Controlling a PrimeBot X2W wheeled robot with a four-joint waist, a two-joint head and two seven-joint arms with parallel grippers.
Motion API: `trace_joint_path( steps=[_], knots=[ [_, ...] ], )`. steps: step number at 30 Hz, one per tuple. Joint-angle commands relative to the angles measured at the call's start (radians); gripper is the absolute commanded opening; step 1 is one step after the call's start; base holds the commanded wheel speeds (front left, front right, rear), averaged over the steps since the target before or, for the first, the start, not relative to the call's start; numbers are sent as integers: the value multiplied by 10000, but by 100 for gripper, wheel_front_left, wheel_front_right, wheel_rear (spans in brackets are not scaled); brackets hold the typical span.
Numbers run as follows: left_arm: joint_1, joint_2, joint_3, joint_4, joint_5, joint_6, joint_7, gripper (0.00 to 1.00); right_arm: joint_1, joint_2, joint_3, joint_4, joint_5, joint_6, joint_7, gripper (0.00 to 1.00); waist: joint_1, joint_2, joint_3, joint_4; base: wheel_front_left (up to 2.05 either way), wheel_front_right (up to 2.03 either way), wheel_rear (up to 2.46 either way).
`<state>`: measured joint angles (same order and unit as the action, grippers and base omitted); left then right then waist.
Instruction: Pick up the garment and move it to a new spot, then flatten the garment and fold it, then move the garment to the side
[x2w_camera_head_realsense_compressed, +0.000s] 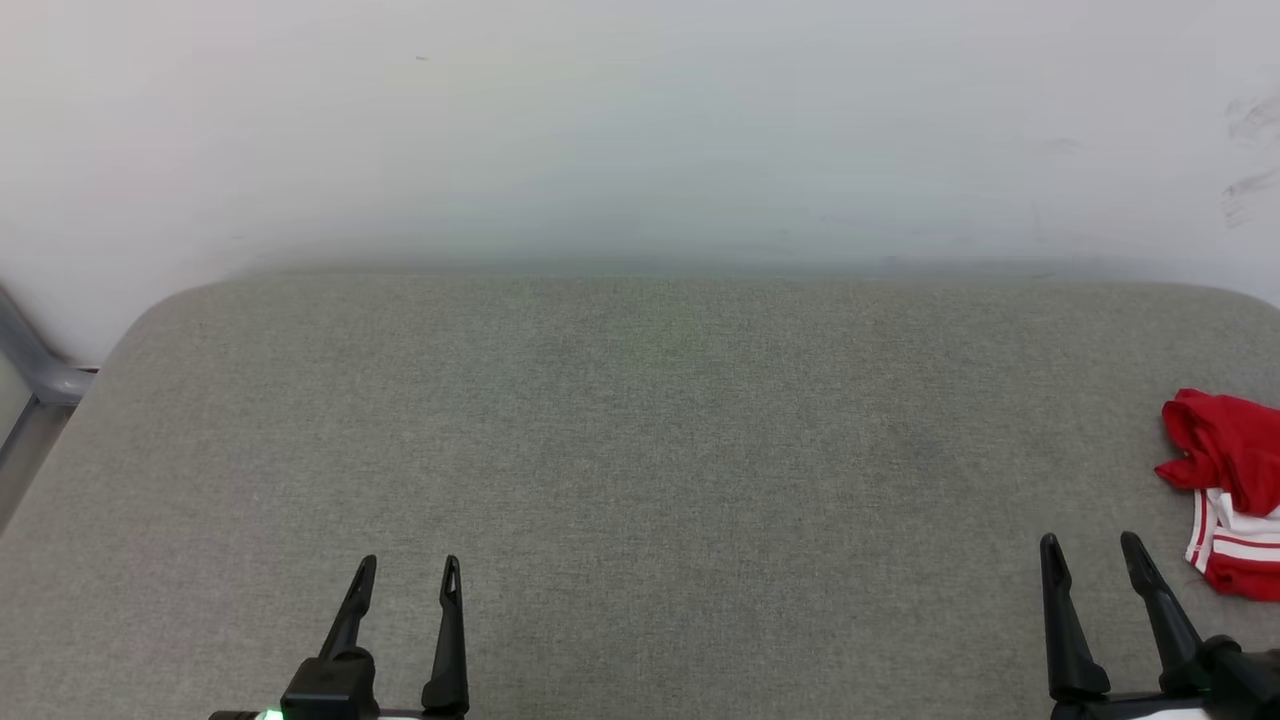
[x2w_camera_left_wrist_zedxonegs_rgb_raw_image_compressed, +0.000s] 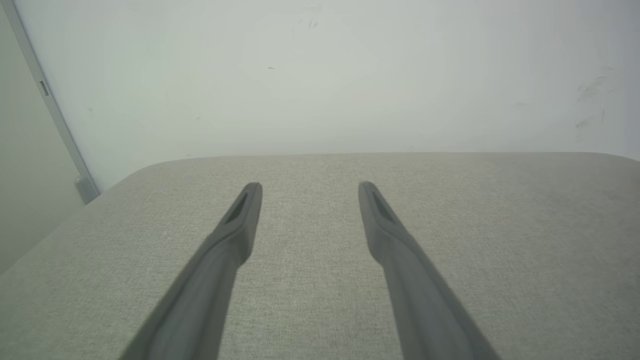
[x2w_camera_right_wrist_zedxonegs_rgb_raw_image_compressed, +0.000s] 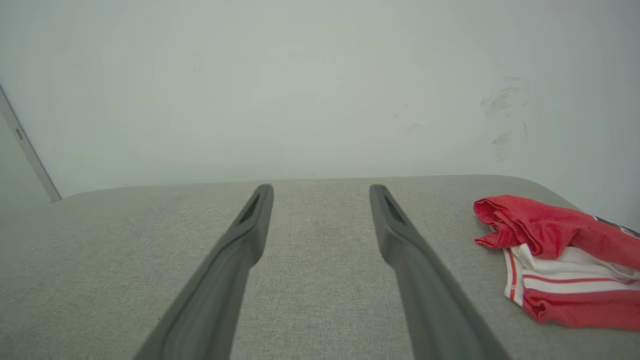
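Note:
The garment (x2w_camera_head_realsense_compressed: 1228, 490) is a crumpled red jersey with white, red-striped parts, lying at the far right of the grey padded surface and cut off by the head view's edge. The right wrist view has the garment (x2w_camera_right_wrist_zedxonegs_rgb_raw_image_compressed: 560, 260) lying to the right of that gripper's fingers. My right gripper (x2w_camera_head_realsense_compressed: 1092, 545) (x2w_camera_right_wrist_zedxonegs_rgb_raw_image_compressed: 321, 189) stands open just left of the garment, apart from it, with nothing between its fingers. At the lower left, my left gripper (x2w_camera_head_realsense_compressed: 410, 567) (x2w_camera_left_wrist_zedxonegs_rgb_raw_image_compressed: 310, 186) is open over bare fabric and holds nothing.
The grey padded surface (x2w_camera_head_realsense_compressed: 640, 430) has rounded far corners and ends against a white wall (x2w_camera_head_realsense_compressed: 640, 130). A grey metal rail (x2w_camera_head_realsense_compressed: 35, 375) runs past its far left corner. The wall bears dark scuff marks (x2w_camera_head_realsense_compressed: 1250, 160) at the right.

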<state>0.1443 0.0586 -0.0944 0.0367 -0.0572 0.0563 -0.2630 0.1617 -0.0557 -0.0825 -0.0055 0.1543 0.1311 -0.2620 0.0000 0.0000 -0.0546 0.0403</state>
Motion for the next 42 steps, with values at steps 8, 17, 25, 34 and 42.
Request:
trace_joint_path(
  steps=[8, 17, 25, 34, 42],
  knots=[
    [1, -4, -62, -32, 40, -114, -22, 100, 276, 72, 10, -151, -23, -9, 123, 100, 0, 0, 38, 53, 0, 0, 0],
    [3, -19, -8, 100, 10, -99, 4, 0, 229, 31, 27, -30, -33, 0, 130, 0, 0, 0, 52, 76, 0, 0, 0],
    [-33, 2, 52, 368, -1074, -197, 197, 0, 71, 11, 65, 316, 960, 0, 330, 0, 1, 0, 74, 58, 0, 0, 0],
    [-376, 84, 206, 618, -2979, -409, 567, 0, -302, -51, 90, 597, 2728, -1, 702, 0, 1, 0, 111, 24, 0, 0, 0],
    [-649, 134, 331, 818, -4490, -586, 863, 0, -586, -87, 103, 812, 4136, -1, 1005, 0, 1, 0, 144, -7, 0, 0, 0]
  ],
)
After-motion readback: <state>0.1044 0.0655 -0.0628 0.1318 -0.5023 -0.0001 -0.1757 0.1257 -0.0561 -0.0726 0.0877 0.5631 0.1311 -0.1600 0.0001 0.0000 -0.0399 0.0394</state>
